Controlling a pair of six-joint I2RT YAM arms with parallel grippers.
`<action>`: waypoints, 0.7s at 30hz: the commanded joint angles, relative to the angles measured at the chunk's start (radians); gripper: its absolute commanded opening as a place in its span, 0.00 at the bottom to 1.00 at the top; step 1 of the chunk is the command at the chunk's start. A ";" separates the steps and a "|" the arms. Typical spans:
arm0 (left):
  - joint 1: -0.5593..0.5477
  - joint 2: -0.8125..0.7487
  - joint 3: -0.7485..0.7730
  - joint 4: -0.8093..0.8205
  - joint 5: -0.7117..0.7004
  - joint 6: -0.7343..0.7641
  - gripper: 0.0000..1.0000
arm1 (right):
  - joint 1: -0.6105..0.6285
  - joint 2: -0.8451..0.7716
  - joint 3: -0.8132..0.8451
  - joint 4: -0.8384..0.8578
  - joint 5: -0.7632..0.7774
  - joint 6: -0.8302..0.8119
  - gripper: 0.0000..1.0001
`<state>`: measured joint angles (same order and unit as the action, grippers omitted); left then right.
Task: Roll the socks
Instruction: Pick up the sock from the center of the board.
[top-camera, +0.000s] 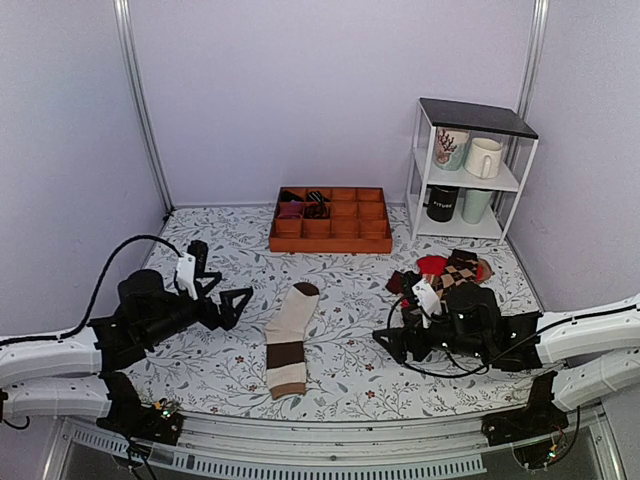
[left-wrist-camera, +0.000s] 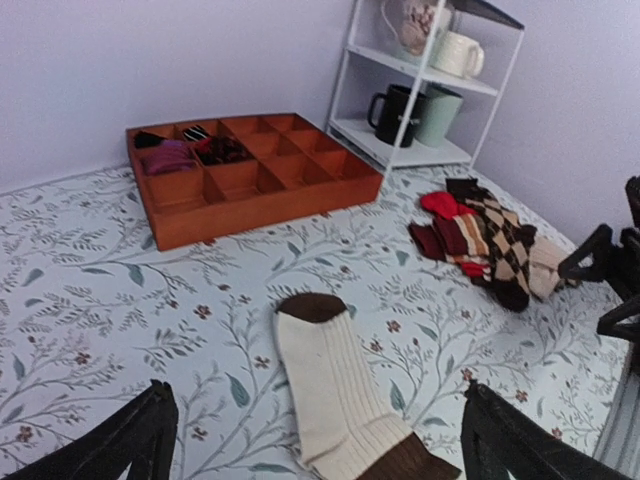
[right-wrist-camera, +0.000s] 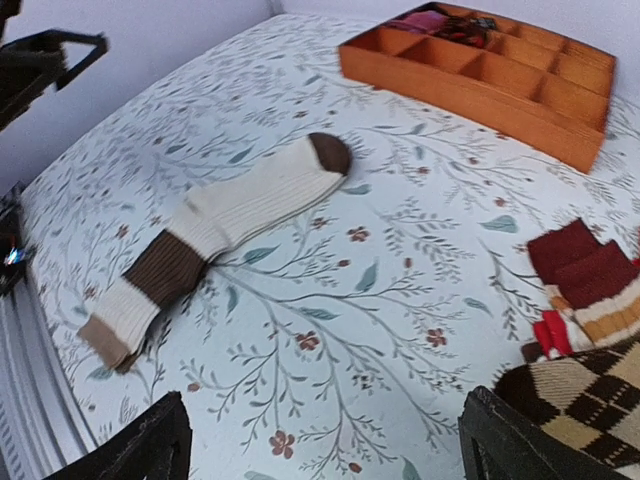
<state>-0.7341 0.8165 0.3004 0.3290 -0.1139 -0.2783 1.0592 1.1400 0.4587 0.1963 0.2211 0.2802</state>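
While the rolling is yet to begin, the cream-and-brown socks (top-camera: 290, 335) lie flat and unrolled on the floral bench (top-camera: 350, 370), midway between the two arms. Both the left fingers (left-wrist-camera: 140, 440) and the right fingers (right-wrist-camera: 150, 445) stand spread wide, holding and touching nothing; every step appears left to do.

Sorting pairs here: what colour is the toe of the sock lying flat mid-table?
Dark brown, on the cream sock; clearest in the right wrist view.
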 joint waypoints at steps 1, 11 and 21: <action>-0.153 0.059 -0.025 0.028 -0.072 0.002 0.99 | 0.002 0.047 -0.001 0.229 -0.322 -0.228 0.92; -0.497 0.163 -0.110 0.102 -0.259 -0.019 0.94 | 0.069 0.378 0.182 0.244 -0.523 -0.455 0.79; -0.557 -0.027 -0.225 0.039 -0.233 -0.165 0.82 | 0.105 0.643 0.366 0.250 -0.618 -0.577 0.73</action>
<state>-1.2655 0.8345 0.0883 0.3824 -0.3271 -0.3573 1.1454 1.7004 0.7559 0.4141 -0.3328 -0.2249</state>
